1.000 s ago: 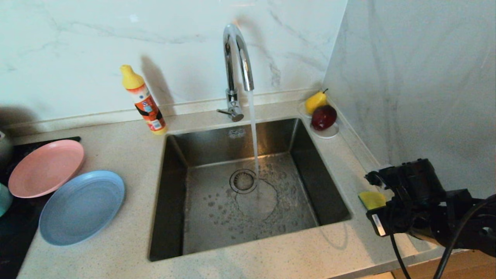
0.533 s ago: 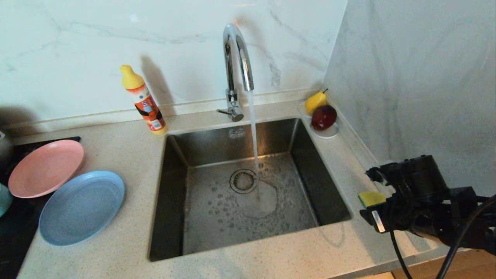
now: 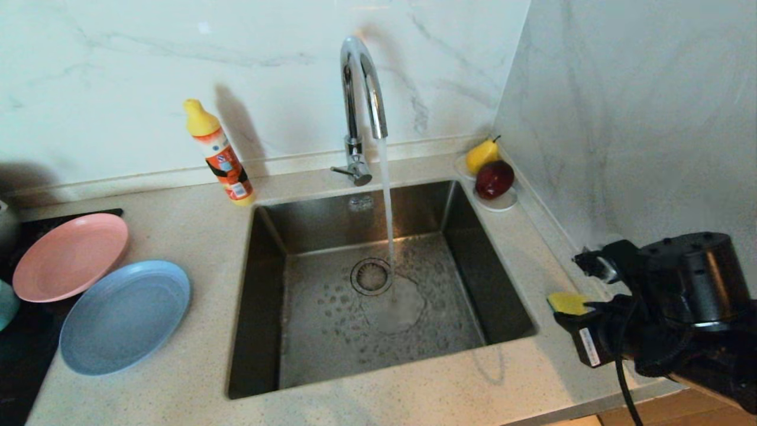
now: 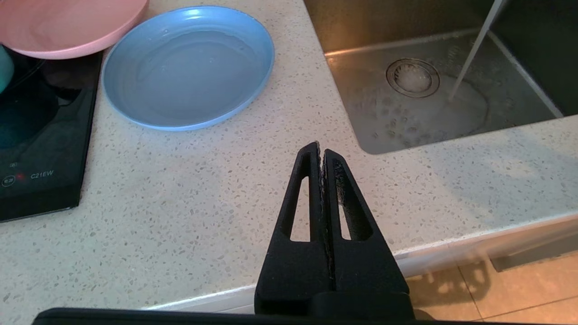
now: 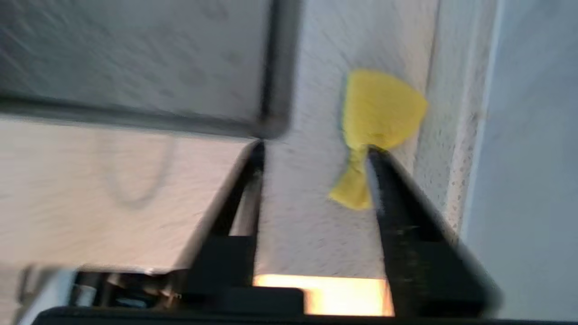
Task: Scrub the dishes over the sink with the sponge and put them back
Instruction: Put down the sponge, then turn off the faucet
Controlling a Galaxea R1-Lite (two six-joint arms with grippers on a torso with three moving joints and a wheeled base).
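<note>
The right arm [image 3: 680, 307] is seen as black, with a rounded cylindrical housing, a white label and black cables. Slotted triangular black fingers [image 4: 336, 198] are shown on the left gripper [image 4: 320, 151].

Even bright light, bottle [image 3: 220, 155] shadow thrown toward 1 o'clock on the marble wall, glare on the tap [image 3: 362, 89], right wrist view smeared by motion blur, left wrist view sharp
</note>
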